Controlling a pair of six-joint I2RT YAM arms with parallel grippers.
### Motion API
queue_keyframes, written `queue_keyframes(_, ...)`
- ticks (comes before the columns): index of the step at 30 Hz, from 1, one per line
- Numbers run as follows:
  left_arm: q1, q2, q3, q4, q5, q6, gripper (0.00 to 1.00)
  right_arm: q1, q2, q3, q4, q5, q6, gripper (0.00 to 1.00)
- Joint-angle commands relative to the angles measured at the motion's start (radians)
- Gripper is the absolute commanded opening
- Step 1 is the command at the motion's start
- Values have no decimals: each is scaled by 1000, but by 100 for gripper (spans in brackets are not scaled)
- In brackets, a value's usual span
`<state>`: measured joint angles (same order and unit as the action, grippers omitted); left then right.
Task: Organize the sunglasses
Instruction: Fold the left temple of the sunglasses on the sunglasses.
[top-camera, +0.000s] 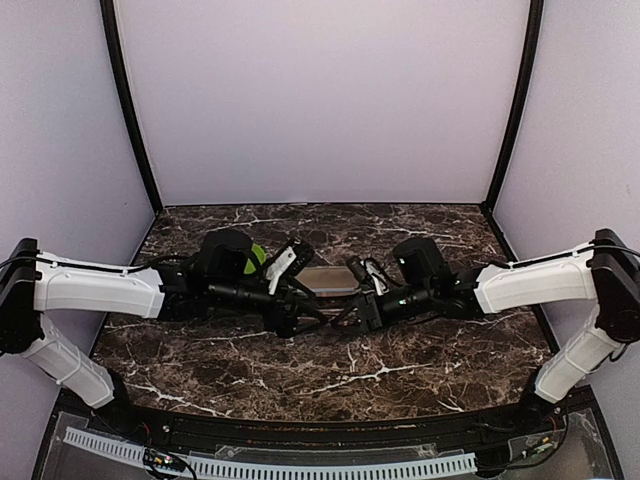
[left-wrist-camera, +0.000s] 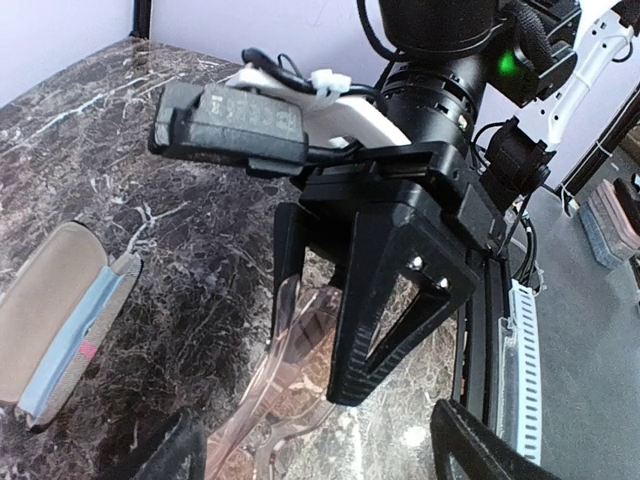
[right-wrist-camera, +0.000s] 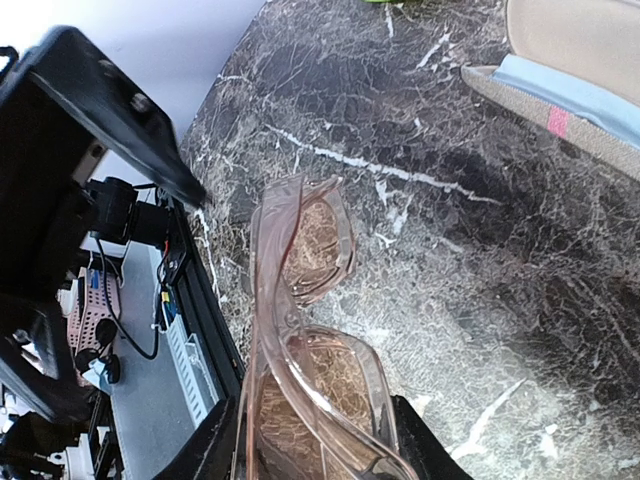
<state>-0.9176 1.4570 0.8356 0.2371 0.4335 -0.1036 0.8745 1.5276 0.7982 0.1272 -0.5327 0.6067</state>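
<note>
Pinching jaws, right gripper (right-wrist-camera: 310, 440): clamping the sunglasses (right-wrist-camera: 300, 290) by one lens end, w/ the rest of the frame sticking out ahead of the pads.
Waiting jaws, left gripper (left-wrist-camera: 320, 455): standing spread, facing R jaws, frame tip reaching in btwn its fingers. Contact: can't tell.
Handling: looking light, thin clear pink plastic. Prob. stiff but brittle + slick, w/ lenses scratching easily, so calling for a gentle squeeze.
Hold pt: judging bridge or top rim safest, avoiding lens faces. Temple arms folded or not: can't tell.
Beyond jaws: case (left-wrist-camera: 55, 320) lying open on the marble table (left-wrist-camera: 180, 230), ahead of R jaws and off to one side, apart from the glasses.
Further out: green item (top-camera: 258, 255) sitting behind L wrist.
</note>
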Motion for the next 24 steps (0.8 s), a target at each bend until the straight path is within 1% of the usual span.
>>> queue_keyframes(1,-6,-105,-70,75,-53,129,80,-9,10,9,7,-59,-17,28)
queue_keyframes(6,-7,-189,-144,89,-77,283,81,-11,3,26,-26,-102,-26,28)
queue_keyframes(9,-14,-239,-188,96,-91,352,82,-11,4,44,-55,-132,-38,29)
queue_keyframes(13,-49,-279,-220,69,-123,458,84,-18,13,67,-83,-172,-37,29)
queue_keyframes(17,-76,-269,-207,4,-195,538,84,-19,24,84,-86,-217,-20,29)
queue_keyframes(21,-103,-235,-185,14,-219,579,84,-18,32,108,-119,-226,-24,29)
queue_keyframes(24,-128,-187,-154,13,-281,622,83,-19,34,105,-107,-234,-16,29)
